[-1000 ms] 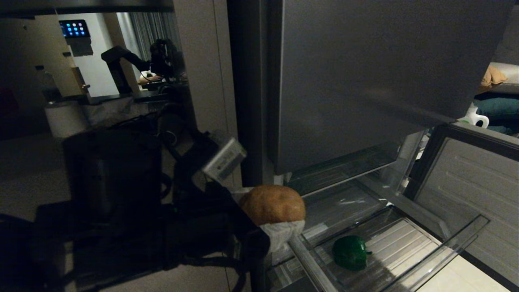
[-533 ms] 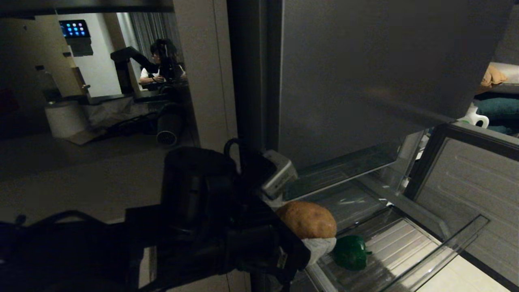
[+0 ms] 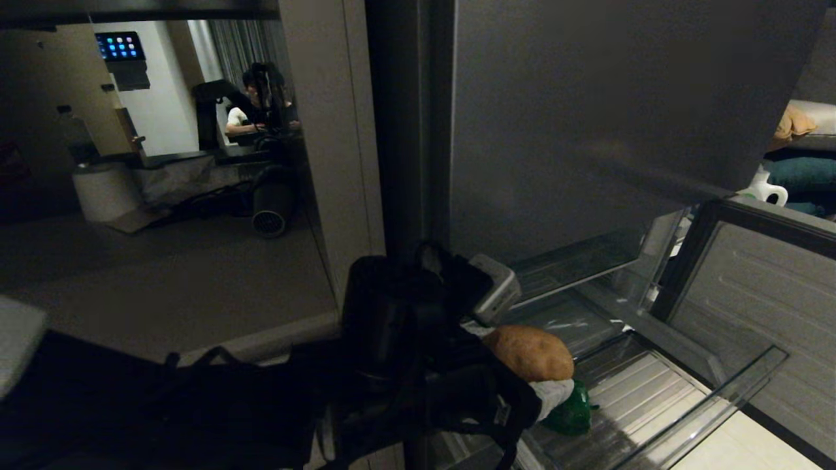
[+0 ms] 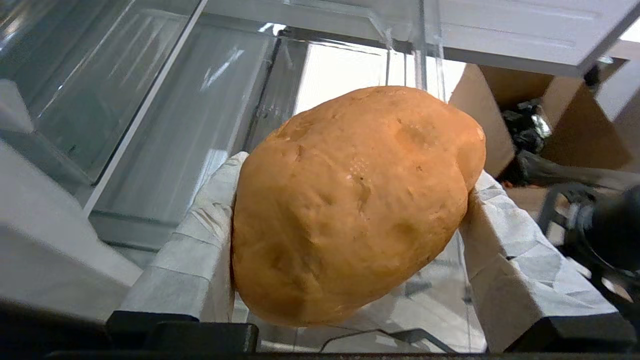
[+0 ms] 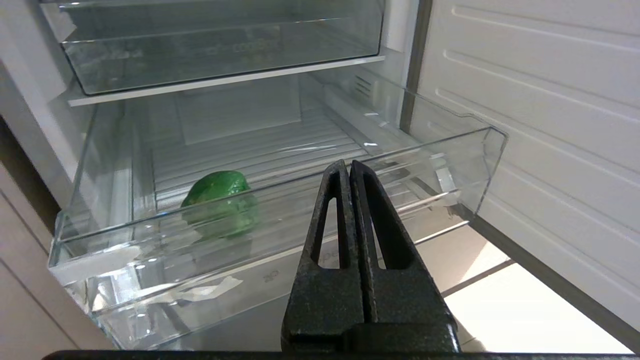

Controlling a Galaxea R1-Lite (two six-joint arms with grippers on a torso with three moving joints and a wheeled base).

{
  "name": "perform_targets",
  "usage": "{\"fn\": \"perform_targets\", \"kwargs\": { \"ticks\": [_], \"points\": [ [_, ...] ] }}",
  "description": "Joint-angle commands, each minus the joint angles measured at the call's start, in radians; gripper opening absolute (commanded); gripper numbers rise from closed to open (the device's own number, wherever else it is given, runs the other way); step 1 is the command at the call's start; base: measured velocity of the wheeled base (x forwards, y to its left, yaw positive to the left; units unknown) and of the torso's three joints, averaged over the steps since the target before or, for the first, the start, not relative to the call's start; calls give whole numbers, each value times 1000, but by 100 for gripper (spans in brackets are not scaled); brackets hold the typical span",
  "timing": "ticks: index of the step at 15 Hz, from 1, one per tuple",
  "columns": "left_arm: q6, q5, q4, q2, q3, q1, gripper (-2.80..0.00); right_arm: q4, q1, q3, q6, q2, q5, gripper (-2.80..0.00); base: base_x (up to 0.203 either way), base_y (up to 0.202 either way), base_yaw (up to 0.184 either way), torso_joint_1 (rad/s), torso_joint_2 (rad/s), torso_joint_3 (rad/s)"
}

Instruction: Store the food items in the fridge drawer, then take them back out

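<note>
Storing step in hand: fridge (image 3: 588, 117) with its dark panels fills the upper right of the head view, and the drawer (image 3: 718, 391) stands pulled out at about 4 o'clock, clear front toward the robot. Left arm (image 3: 392, 339) reaches in from 7 o'clock. Left gripper (image 4: 350, 225) is clamped on the potato (image 3: 530, 352), white-wrapped fingers (image 4: 200, 250) pressed on both sides of it, jaws spread wide around its bulk. Potato hangs above the drawer's near-left corner, not yet inside. A green pepper (image 5: 222, 202) already lies on the drawer floor, just below and beside the potato in the head view. Right gripper (image 5: 350, 200) is parked in front of the drawer, clenched with nothing in it.

Next move, as I read it: carry the potato further in over the ribbed floor, clear of the pepper, lower, then release. Risk is dropping it on the pepper or clipping the clear wall.

Versus a second ago: the arm has swung from 8 o'clock toward the drawer, and the potato has come down and right, from outside the left rail to over the pepper. Pepper and drawer unchanged.
</note>
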Motion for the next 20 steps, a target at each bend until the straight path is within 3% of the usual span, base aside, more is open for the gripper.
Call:
{"fn": "perform_targets", "kwargs": {
  "ticks": [1,11,20],
  "points": [
    [-1,13,-4,57,-47,-13,-280,-1,0,31,0,-2,0,-280,0,0,0,0,0,0],
    [1,41,-3,178,-181,-78,-280,-1,0,31,0,-2,0,-280,0,0,0,0,0,0],
    [21,66,-3,294,-318,-82,-280,-1,0,31,0,-2,0,-280,0,0,0,0,0,0]
  ]
}}
